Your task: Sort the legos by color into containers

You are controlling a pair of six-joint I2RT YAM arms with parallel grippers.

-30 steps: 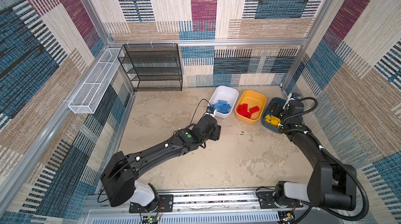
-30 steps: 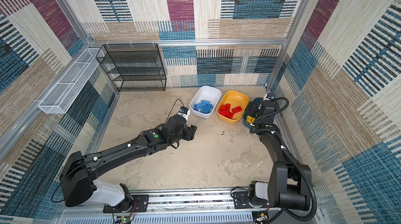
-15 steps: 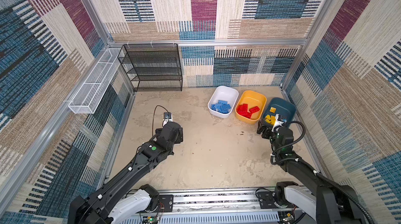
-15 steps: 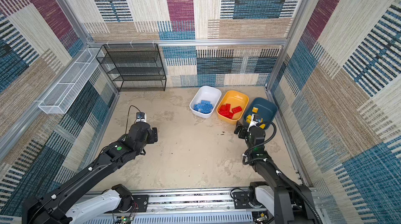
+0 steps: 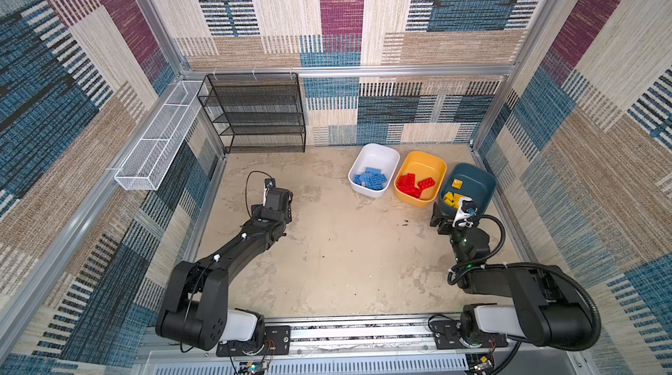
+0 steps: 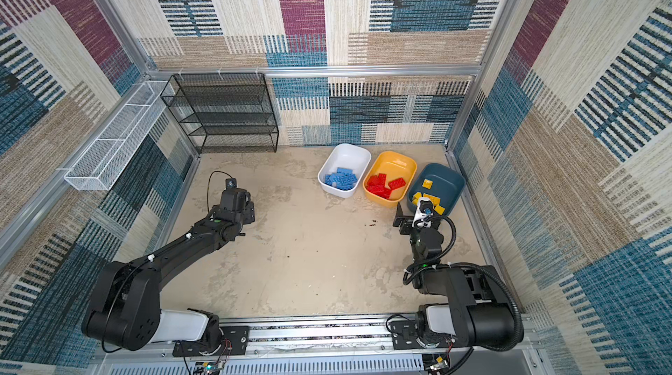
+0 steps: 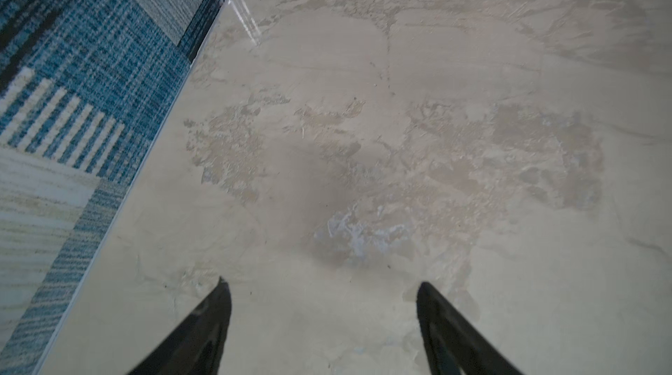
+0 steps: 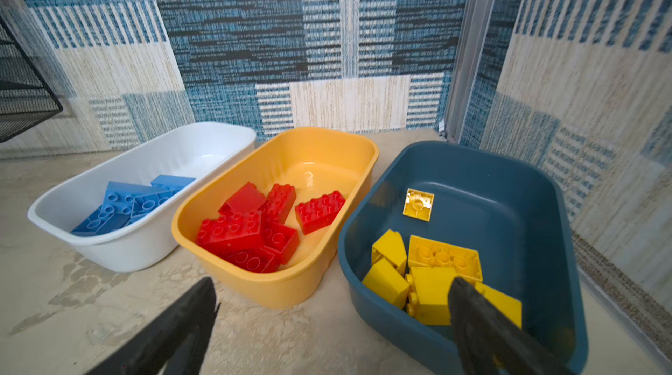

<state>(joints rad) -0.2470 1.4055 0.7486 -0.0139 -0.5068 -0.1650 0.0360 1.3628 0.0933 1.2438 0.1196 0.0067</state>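
In both top views, right of centre by the back wall, the white tub (image 5: 391, 158) holds the blue legos (image 5: 371, 178), the yellow-orange tub (image 5: 423, 158) the red legos (image 5: 414, 184), and the teal tub (image 5: 476, 180) the yellow legos (image 5: 451, 197). That is one colour each, so the sort looks done to me. The mottled beige floor (image 5: 345, 246) shows no loose brick. A black mesh rack (image 5: 254, 111) and a white wire basket (image 5: 156, 144) stand upper left, with woven patchwork walls (image 5: 338, 9) all round.

In my left wrist view, my left gripper (image 7: 323, 286) hangs over bare floor beside a wall, jaws spread and empty — nothing there to grasp.

In my right wrist view, my right gripper (image 8: 333, 280) gapes wide and empty before the tubs, one finger (image 8: 483, 326) over the yellow legos — probably because that tub is mine to fill.
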